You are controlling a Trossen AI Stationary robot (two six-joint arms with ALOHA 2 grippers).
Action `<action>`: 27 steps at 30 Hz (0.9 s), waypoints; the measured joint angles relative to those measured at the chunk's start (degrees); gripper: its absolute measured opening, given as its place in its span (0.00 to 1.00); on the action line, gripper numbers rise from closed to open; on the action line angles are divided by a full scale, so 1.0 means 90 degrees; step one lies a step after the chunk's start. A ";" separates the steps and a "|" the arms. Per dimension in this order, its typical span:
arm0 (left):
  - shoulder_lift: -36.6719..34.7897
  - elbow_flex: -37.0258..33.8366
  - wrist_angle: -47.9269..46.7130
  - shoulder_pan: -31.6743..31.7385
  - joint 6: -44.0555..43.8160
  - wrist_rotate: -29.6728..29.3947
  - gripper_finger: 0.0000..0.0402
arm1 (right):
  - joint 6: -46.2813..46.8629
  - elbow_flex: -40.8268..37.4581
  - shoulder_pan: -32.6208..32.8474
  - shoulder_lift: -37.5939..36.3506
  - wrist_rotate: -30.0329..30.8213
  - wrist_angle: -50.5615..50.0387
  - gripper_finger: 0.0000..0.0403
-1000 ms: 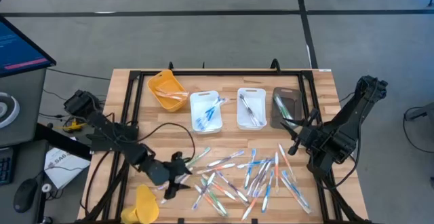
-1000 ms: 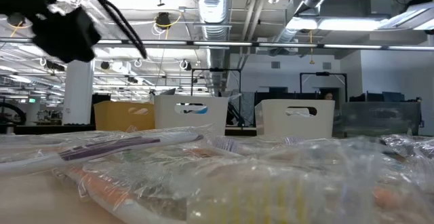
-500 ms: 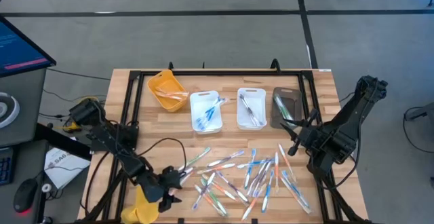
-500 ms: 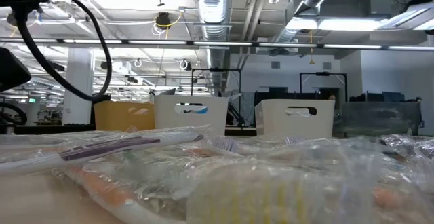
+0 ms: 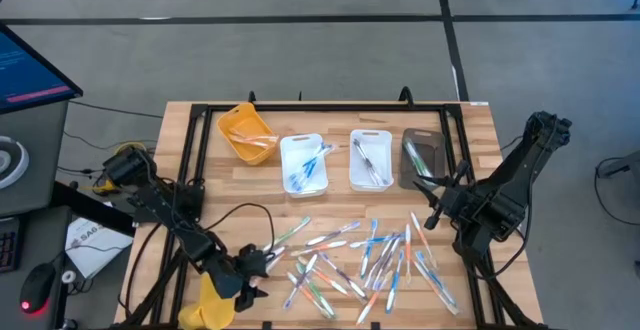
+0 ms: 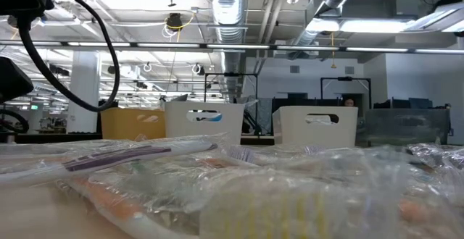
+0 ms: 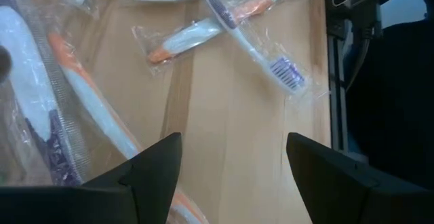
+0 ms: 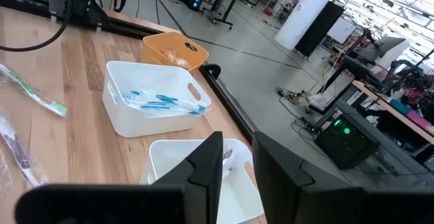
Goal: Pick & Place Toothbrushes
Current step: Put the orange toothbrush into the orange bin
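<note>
Several toothbrushes (image 5: 370,260) in clear wrappers lie flat and scattered on the near half of the wooden table (image 5: 470,130). They fill the foreground of the low view (image 6: 217,188). My left gripper (image 5: 266,263) hovers open at the left end of the scatter, slanting down. In the left wrist view its fingers (image 7: 234,163) stand over bare wood. An orange-handled toothbrush (image 7: 102,119) lies just beside one finger, and a purple-bristled toothbrush (image 7: 261,54) lies farther off. My right gripper (image 5: 431,208) waits raised at the right, nothing between its fingers (image 8: 236,157), which stand a narrow gap apart.
Along the far side stand a yellow tray (image 5: 247,133), a white tray with blue brushes (image 5: 303,163), a white tray with grey brushes (image 5: 370,158) and a dark tray (image 5: 423,157). A yellow object (image 5: 213,300) sits at the near left edge. A black frame rail (image 7: 336,81) borders the table.
My left gripper has gone down and toward the table's near left corner and has rolled about its own line, staying open. It is moving slowly now. The toothbrushes have not moved.
</note>
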 joint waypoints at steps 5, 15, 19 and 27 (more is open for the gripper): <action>0.0000 0.0000 -0.0555 0.0000 -0.0202 -0.0023 0.64 | -0.0001 0.0000 0.0001 0.0001 0.0000 0.0002 0.19; -0.0019 0.0000 -0.0759 0.0107 -0.0448 -0.0048 0.55 | -0.0018 0.0000 0.0002 0.0001 0.0001 0.0002 0.19; -0.0160 0.0000 -0.0754 0.0107 -0.0448 -0.0034 0.52 | -0.0018 0.0000 0.0002 0.0000 0.0000 0.0000 0.19; -0.0686 0.0005 -0.0949 0.0107 -0.0244 -0.0259 0.50 | -0.0015 0.0000 0.0002 0.0000 0.0000 0.0001 0.19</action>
